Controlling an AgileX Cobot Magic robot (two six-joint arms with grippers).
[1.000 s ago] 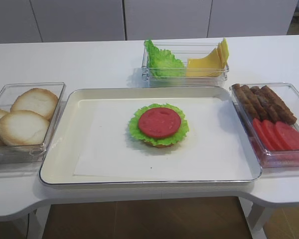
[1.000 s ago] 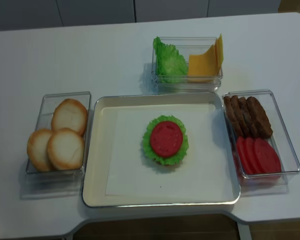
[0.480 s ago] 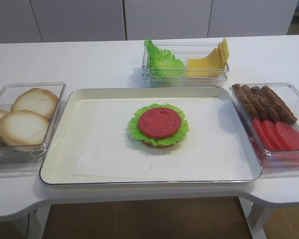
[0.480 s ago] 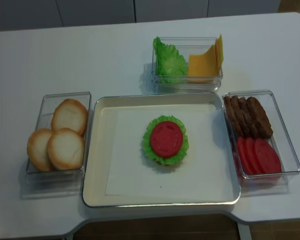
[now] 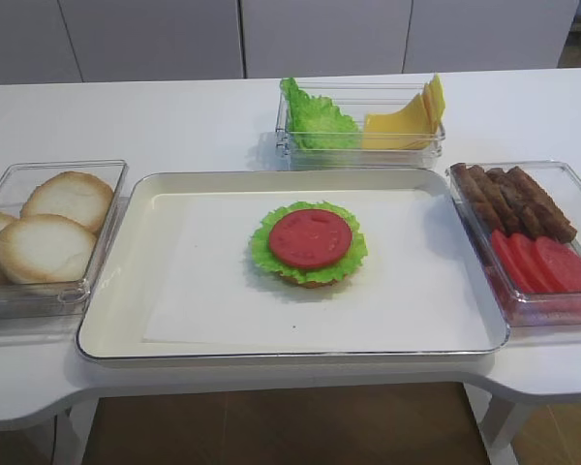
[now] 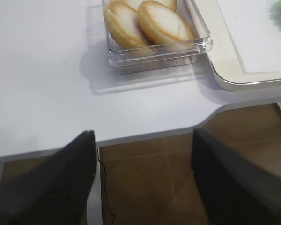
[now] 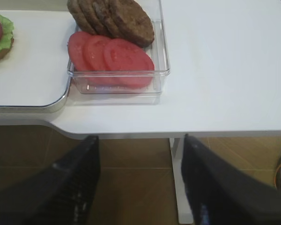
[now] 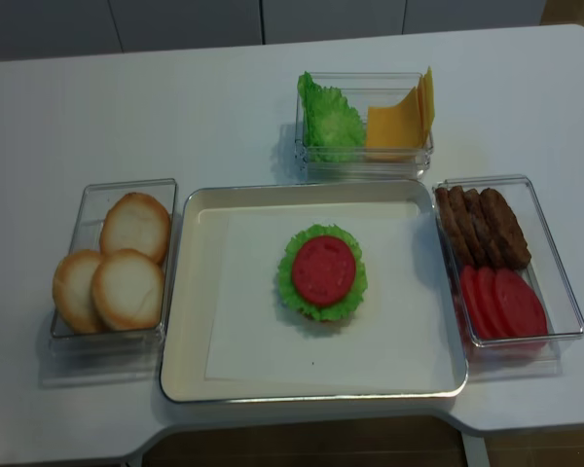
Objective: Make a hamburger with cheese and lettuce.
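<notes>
Hamburger (image 5: 309, 243) — bun, lettuce leaf, red slice — mid-tray (image 5: 116, 291). Cheese (image 5: 402, 123) in far bin beside spare lettuce (image 5: 315, 121). Right gripper (image 7: 138, 180) and left gripper (image 6: 143, 180) — fingers spread, empty, off table's front edge.

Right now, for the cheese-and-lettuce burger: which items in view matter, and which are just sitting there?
For the job:
- hamburger on the tray, lettuce and a tomato slice already on it
- cheese in the back bin
- lettuce beside the cheese
- bun halves in the left bin, likely the top

Lying about:
- brown patties
- spare tomato slices
</notes>
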